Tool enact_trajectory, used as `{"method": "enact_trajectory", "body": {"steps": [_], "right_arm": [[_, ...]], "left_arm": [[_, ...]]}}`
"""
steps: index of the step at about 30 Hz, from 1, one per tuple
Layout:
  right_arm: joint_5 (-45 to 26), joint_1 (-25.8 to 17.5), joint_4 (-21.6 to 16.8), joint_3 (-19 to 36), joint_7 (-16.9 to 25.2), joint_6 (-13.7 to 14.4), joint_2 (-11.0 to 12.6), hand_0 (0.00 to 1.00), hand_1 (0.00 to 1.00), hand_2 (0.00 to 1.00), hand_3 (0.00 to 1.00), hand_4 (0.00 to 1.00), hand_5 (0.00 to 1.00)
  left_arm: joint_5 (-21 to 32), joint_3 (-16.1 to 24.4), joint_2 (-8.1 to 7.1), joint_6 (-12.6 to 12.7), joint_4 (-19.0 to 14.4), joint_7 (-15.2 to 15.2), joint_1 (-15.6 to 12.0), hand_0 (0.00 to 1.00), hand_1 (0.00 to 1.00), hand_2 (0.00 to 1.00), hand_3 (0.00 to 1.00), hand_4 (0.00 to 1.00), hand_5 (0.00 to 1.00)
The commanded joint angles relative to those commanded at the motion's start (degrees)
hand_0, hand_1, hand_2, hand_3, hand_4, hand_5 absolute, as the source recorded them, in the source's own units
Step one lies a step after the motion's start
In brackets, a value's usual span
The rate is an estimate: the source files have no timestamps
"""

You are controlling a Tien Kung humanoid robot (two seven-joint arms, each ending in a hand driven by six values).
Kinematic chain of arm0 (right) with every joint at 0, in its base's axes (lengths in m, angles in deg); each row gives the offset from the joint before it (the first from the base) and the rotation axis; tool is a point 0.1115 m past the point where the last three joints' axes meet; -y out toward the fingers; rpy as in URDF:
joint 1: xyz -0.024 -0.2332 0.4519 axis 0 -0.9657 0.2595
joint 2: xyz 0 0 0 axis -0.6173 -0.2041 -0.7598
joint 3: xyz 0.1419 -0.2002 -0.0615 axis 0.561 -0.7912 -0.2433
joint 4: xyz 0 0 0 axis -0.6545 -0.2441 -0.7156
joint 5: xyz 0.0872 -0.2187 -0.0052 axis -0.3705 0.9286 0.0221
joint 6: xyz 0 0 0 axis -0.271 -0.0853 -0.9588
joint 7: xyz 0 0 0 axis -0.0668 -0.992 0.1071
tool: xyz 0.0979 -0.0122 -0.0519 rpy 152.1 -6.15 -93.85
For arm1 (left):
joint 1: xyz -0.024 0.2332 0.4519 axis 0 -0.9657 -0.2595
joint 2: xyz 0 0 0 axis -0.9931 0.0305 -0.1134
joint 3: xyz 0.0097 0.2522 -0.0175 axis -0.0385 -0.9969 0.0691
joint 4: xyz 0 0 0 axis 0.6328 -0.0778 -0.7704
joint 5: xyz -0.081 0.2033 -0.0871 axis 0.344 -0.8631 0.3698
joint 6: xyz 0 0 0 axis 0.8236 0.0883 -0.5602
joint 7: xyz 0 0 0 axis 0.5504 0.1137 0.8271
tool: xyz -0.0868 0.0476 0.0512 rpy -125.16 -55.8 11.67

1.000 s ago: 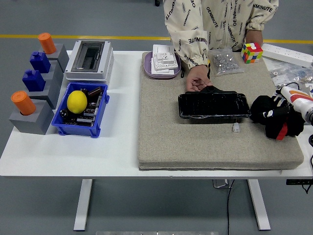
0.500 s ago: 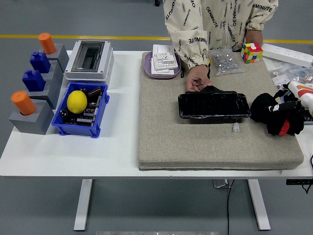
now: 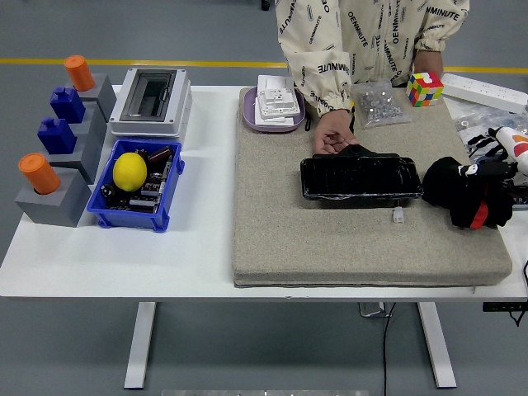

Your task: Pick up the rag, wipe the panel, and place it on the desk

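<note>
The right hand [image 3: 493, 169] had been drawn back toward the worktop's right edge, fingers spread above the rag [image 3: 466, 196] beside the panel [image 3: 359, 177]. The rag had been put down and let go.

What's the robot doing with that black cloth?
The robot's right hand is at the black rag on the right side of the grey mat; it isn't gripping the rag. A person's hand rests at the far edge of the shiny black panel. The rag isn't on the panel.
</note>
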Motion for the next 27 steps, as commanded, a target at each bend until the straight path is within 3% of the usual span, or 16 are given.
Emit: {"method": "enact_trajectory", "body": {"steps": [5, 9, 13, 19, 27], "right_arm": [[-4.02, -1.93, -2.41, 5.19, 3.93, 4.90, -0.68, 0.664, 0.656, 0.749, 0.733, 0.998, 0.518], [-12.66, -4.65, -4.58, 10.95, 10.38, 8.35, -1.79, 0.664, 0.656, 0.749, 0.733, 0.998, 0.518], [-18.14, -6.20, -5.88, 13.63, 13.87, 8.70, -2.72, 0.703, 0.674, 0.762, 0.735, 0.998, 0.517], [-32.85, -9.31, -9.12, 18.57, 20.89, 6.38, -5.41, 0.746, 0.706, 0.793, 0.746, 0.998, 0.534], [-52.21, -10.93, -10.34, 21.90, 22.34, -0.19, -7.20, 0.745, 0.706, 0.796, 0.768, 0.998, 0.554]], "left_arm": [[0.00, -0.02, 0.02, 0.01, 0.00, 0.02, 0.06, 0.643, 0.691, 0.732, 0.565, 0.592, 0.467], [0.00, 0.01, 0.11, 0.02, 0.00, 0.06, 0.10, 0.643, 0.691, 0.732, 0.565, 0.592, 0.467], [-0.01, -0.01, 0.18, 0.02, 0.00, 0.07, 0.06, 0.643, 0.691, 0.733, 0.565, 0.593, 0.467], [0.11, -0.37, 0.19, -0.01, 0.00, 0.05, 0.11, 0.643, 0.691, 0.733, 0.565, 0.593, 0.468], [0.18, -0.83, 0.09, -0.07, 0.00, 0.00, 0.22, 0.643, 0.691, 0.733, 0.565, 0.591, 0.465]]}}
